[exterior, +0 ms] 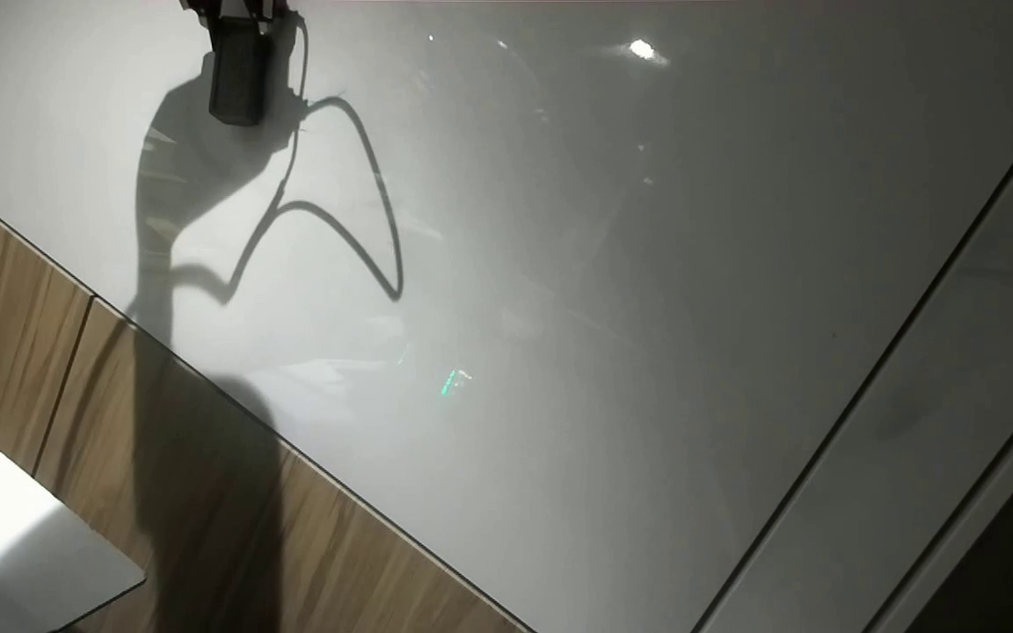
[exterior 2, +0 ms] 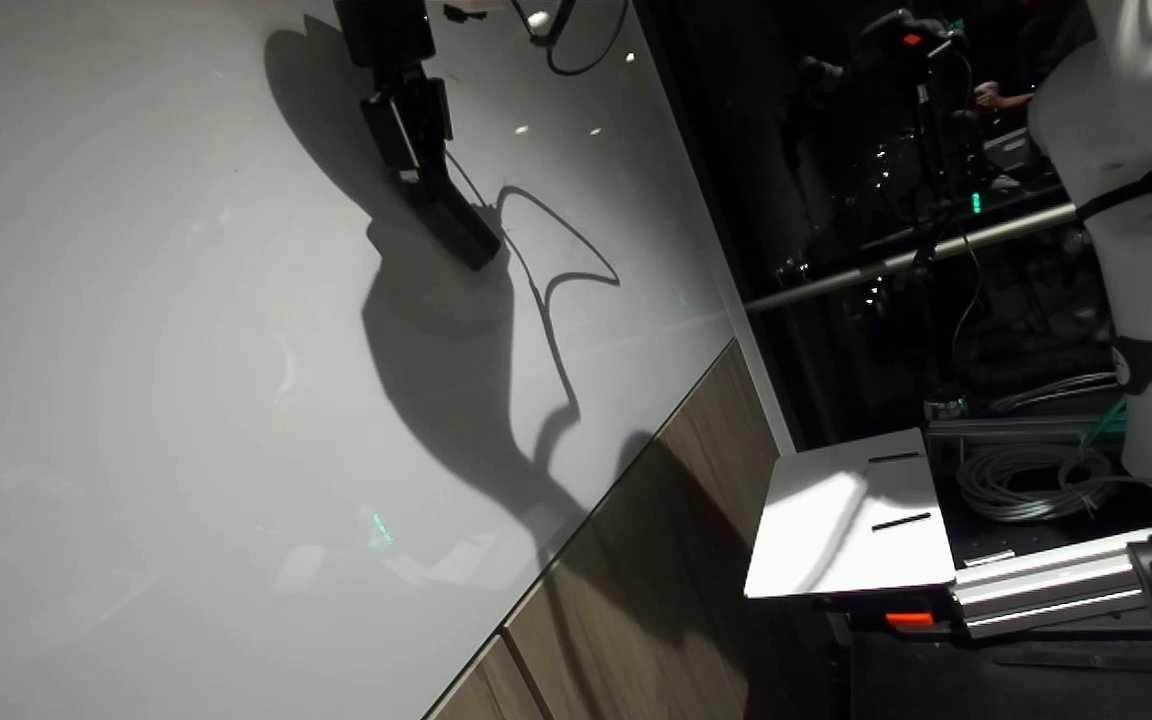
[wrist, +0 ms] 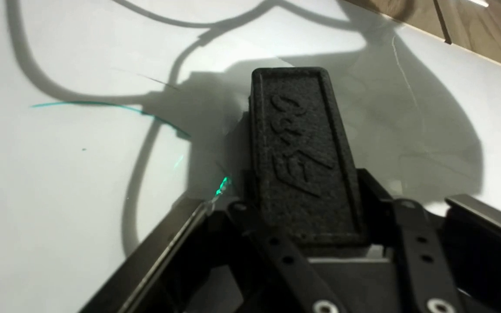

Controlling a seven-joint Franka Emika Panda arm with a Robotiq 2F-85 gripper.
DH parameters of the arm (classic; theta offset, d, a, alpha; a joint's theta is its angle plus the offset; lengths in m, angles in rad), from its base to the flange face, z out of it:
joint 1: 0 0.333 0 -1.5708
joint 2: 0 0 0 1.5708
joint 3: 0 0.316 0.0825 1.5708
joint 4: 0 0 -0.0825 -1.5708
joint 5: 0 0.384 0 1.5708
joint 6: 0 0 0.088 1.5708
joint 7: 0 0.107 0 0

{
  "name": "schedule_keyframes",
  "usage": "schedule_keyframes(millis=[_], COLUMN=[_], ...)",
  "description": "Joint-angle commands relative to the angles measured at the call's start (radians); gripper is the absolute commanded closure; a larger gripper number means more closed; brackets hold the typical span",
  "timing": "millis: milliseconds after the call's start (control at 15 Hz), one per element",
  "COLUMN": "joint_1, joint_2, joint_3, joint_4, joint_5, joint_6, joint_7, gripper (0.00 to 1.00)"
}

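Wrist view: an eraser is held by the gripper over the tabletop, right of a green line; probably light and firm, best grasped across its long sides.

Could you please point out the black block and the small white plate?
Black block (wrist: 303, 153): wrist view, middle of its lettered face.
Small white plate (exterior 2: 848, 518): in an exterior view, middle of its flat face.
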Motion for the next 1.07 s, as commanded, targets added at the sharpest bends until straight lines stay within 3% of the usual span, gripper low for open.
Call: schedule_keyframes(millis=[0,67,133,600,1000], joint_1=[-0.022,-0.023,-0.061,-0.120,-0.111], joint_2=[-0.021,-0.024,0.026,0.050,0.033], joint_3=[-0.016,-0.014,-0.061,-0.136,-0.130], joint_4=[0.008,-0.001,0.097,0.227,0.199], joint_5=[-0.043,-0.051,-0.043,-0.030,-0.015], joint_6=[0.032,0.040,0.033,-0.054,-0.060], joint_7=[0.017,0.033,-0.050,-0.107,-0.096], gripper=[0.69,0.69,0.69,0.69,0.69])
